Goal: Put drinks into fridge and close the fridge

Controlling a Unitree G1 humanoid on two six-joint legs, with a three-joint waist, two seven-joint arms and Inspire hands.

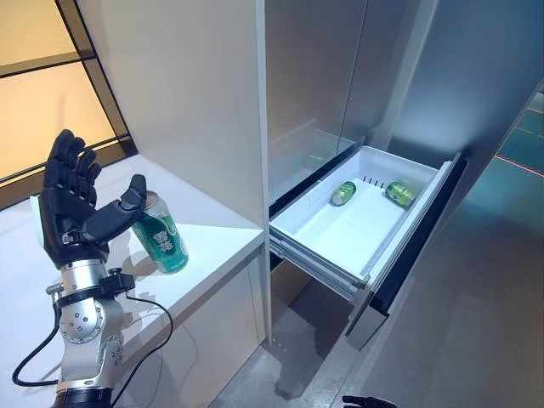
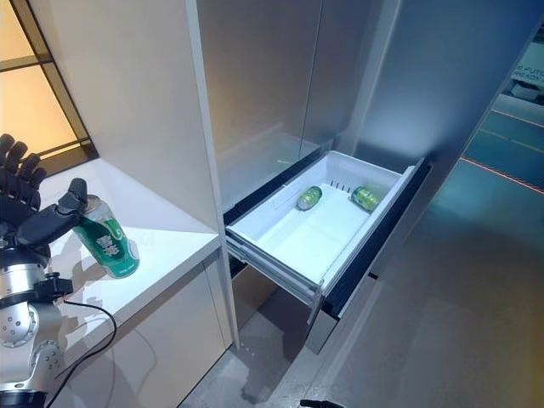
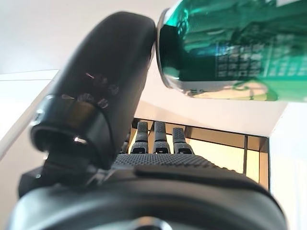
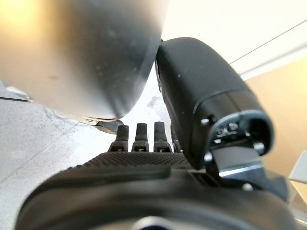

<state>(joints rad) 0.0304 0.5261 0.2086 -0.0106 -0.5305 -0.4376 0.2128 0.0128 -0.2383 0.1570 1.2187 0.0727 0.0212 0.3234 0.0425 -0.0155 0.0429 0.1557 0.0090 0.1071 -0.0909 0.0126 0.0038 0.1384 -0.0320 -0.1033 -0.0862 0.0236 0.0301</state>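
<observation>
On the white counter [image 1: 212, 242], at eight o'clock from the open drawer, the glossy green aluminium can [image 1: 161, 235] leaned, the left hand [image 1: 70, 212] with fingers straight and only its thumb touching the rim. Two similar green cans [image 1: 343, 193] lay in the smooth white plastic fridge drawer [image 1: 316, 257]. The right hand [image 4: 158, 167] hung low with fingers straight, empty.

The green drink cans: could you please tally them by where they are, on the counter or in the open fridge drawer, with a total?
On the white counter: 1, the green can standing tilted, the left hand open with its thumb at the can's top.
In the open fridge drawer: 2, one can and another can, both lying on their sides.
Total: 3 cans.
</observation>
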